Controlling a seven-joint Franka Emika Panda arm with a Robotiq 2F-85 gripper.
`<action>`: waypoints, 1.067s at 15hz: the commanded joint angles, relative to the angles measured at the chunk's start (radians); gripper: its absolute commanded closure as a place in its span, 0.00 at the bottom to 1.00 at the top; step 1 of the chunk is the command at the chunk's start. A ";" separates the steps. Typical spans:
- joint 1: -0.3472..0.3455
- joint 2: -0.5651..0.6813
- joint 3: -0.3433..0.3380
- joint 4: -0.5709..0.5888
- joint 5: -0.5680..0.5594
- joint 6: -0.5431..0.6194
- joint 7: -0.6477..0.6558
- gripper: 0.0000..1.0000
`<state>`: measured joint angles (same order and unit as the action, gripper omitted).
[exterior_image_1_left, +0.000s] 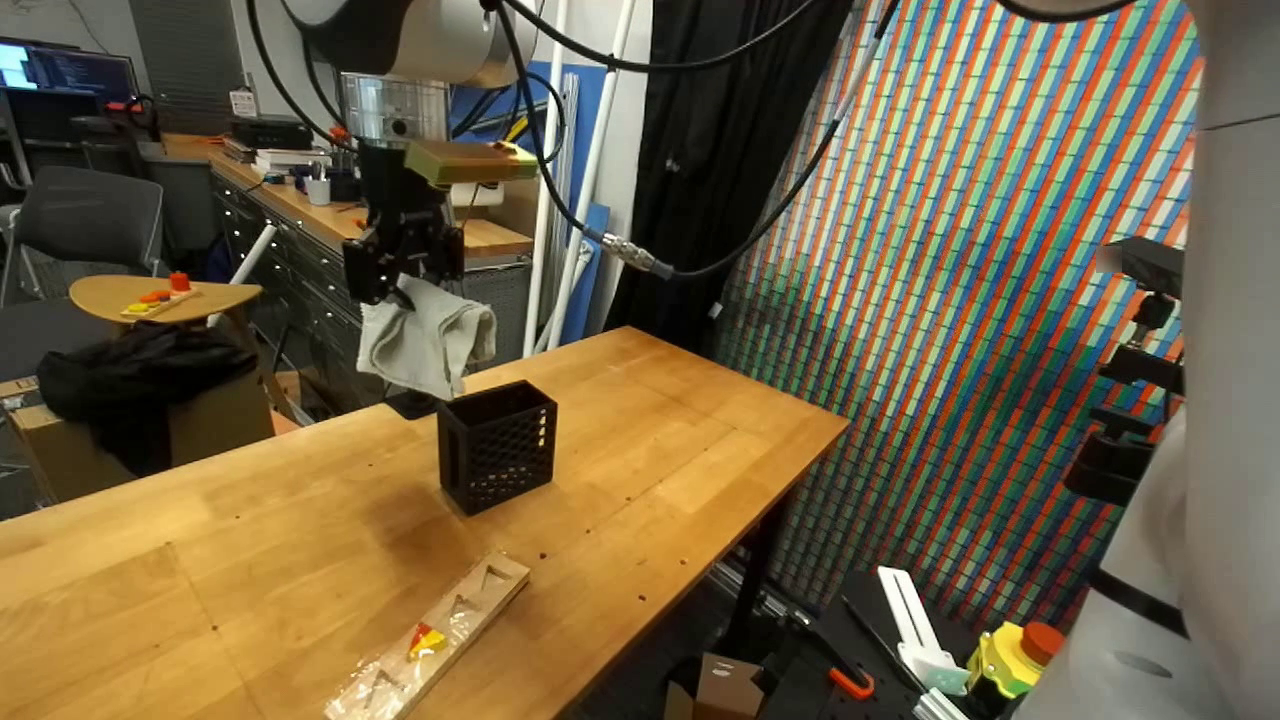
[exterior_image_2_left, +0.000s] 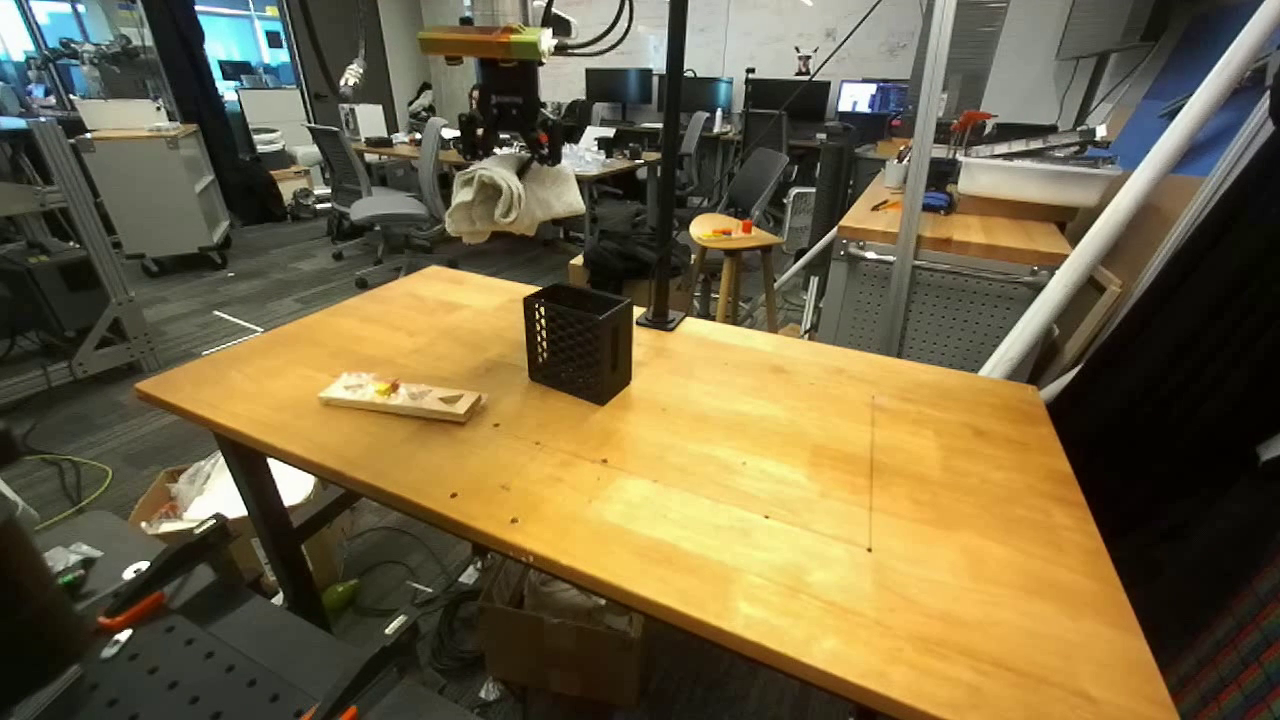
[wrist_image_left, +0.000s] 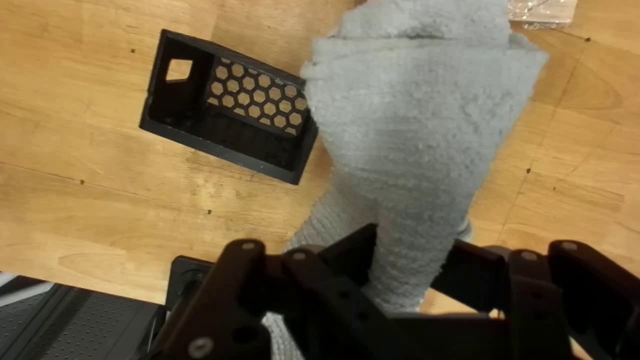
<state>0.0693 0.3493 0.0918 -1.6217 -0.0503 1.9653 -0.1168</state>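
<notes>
My gripper is shut on a light grey-white cloth and holds it in the air above the table; the gripper shows in both exterior views (exterior_image_1_left: 403, 280) (exterior_image_2_left: 512, 150) and in the wrist view (wrist_image_left: 415, 240). The folded cloth (exterior_image_1_left: 425, 345) hangs down from the fingers; it also shows in an exterior view (exterior_image_2_left: 520, 200) and in the wrist view (wrist_image_left: 415, 110). A black open-topped crate with a honeycomb side (exterior_image_1_left: 500, 455) stands upright on the table, below and beside the cloth; it also shows in an exterior view (exterior_image_2_left: 580, 345) and in the wrist view (wrist_image_left: 220, 154). Its inside looks empty.
A wooden strip with cut-outs and red and yellow pieces in clear wrap (exterior_image_1_left: 470, 608) lies on the wooden table (exterior_image_1_left: 640, 430). A black pole (exterior_image_2_left: 668, 180) stands at the table's edge near the crate. A stool with small toys (exterior_image_2_left: 735, 238) stands beyond.
</notes>
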 joint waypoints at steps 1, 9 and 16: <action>-0.035 -0.030 -0.016 -0.013 0.022 -0.008 -0.058 0.96; -0.100 0.024 -0.025 0.004 0.049 0.013 -0.160 0.96; -0.122 0.063 -0.022 -0.034 0.098 0.054 -0.202 0.96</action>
<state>-0.0396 0.4136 0.0685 -1.6362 0.0133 1.9840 -0.2808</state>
